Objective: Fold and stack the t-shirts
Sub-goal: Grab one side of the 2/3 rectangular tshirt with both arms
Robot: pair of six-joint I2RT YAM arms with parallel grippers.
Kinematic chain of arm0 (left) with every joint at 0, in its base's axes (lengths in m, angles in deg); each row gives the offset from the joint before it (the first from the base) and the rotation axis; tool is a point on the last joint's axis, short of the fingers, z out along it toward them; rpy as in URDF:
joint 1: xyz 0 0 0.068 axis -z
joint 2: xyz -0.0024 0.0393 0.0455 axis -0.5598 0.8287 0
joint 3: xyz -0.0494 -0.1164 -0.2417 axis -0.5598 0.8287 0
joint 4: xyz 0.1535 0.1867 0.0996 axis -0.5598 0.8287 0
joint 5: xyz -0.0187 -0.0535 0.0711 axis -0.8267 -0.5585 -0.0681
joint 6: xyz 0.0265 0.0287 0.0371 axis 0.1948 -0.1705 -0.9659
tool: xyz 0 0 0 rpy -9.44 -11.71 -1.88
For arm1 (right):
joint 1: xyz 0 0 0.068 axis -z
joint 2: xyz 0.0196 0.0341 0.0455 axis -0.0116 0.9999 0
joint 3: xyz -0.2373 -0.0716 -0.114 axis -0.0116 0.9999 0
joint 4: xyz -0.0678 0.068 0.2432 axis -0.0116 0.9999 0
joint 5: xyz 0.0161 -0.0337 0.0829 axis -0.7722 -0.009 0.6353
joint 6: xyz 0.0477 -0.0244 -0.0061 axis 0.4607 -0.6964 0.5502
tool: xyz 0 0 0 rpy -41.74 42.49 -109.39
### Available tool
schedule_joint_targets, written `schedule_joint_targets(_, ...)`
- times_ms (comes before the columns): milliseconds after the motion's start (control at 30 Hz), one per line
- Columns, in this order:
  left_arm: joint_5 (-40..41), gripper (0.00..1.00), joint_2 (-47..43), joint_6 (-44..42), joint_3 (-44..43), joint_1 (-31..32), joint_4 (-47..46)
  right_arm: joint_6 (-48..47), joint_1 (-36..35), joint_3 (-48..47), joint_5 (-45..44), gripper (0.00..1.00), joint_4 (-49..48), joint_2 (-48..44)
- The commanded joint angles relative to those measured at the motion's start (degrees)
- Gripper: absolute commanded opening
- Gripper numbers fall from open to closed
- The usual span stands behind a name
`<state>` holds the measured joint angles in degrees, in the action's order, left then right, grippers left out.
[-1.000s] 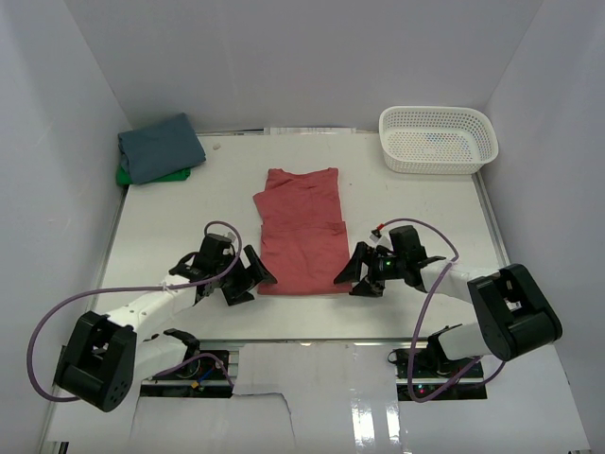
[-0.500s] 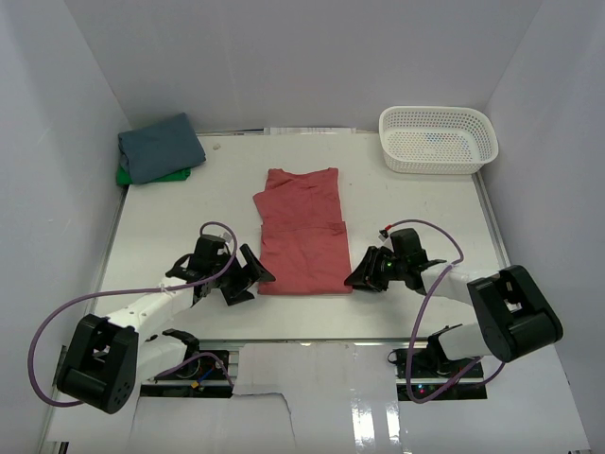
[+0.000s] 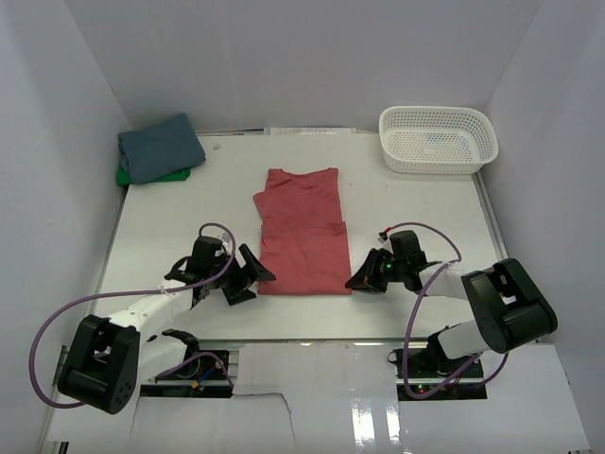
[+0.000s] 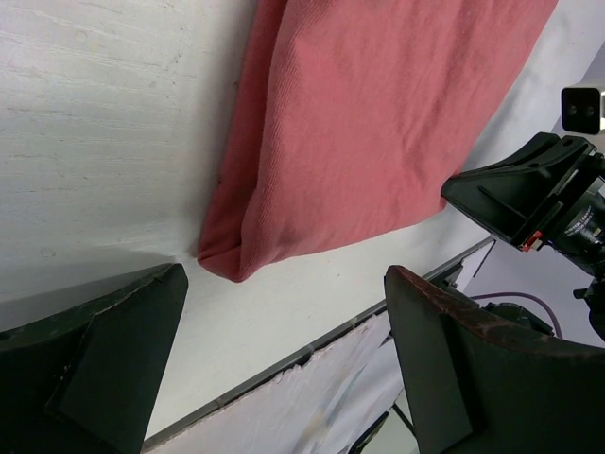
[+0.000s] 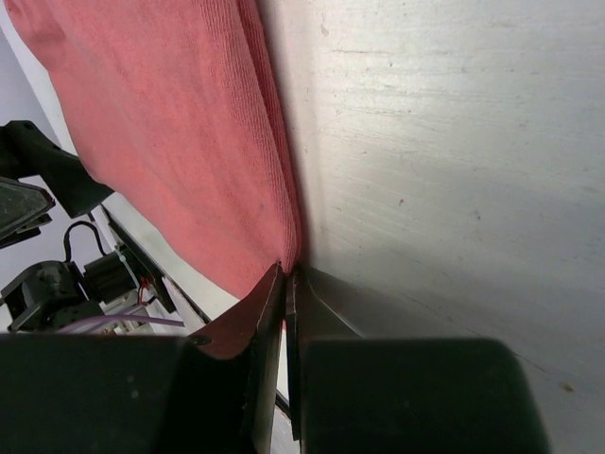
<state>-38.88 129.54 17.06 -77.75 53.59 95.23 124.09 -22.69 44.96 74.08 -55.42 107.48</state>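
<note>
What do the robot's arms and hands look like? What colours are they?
The left arm and right arm are white tubes with chunky black joints. A purple cable loops along each. The left hand and right hand are black, with flat wedge-shaped fingers.

White arms [image 3: 142, 305], black fingers [image 3: 257, 267], purple cables [image 3: 57, 309]

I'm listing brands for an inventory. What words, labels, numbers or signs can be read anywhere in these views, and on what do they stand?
None can be read in any view. The coral-red t-shirt shows no print or legible label. The slate-blue t-shirt and the white basket look plain.
</note>
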Motion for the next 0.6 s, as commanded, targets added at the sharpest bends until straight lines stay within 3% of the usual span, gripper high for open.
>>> schedule_joint_targets(0, 2.6, 0.98, 1.0, -1.4, 3.2, -0.3, 2.7, -0.8, 0.1, 0.8, -0.7, 0.08, 0.4, -0.7)
schedule_joint_targets(133, 2.1, 0.95, 2.7, -1.0, 4.7, -0.3, 1.7, -0.9, 0.1, 0.4, -0.5, 0.08, 1.0, -0.9)
schedule_joint_targets(300, 1.6, 0.81, 4.1, 0.2, 7.0, -0.4, -1.6, -0.9, 0.1, 0.1, -0.4, 0.08, 1.3, -1.5)
schedule_joint_targets(567, 0.7, 0.48, 6.9, 0.5, 9.3, -0.4, -5.5, -1.1, 0.1, 0.1, -0.4, 0.08, 1.8, -1.9)
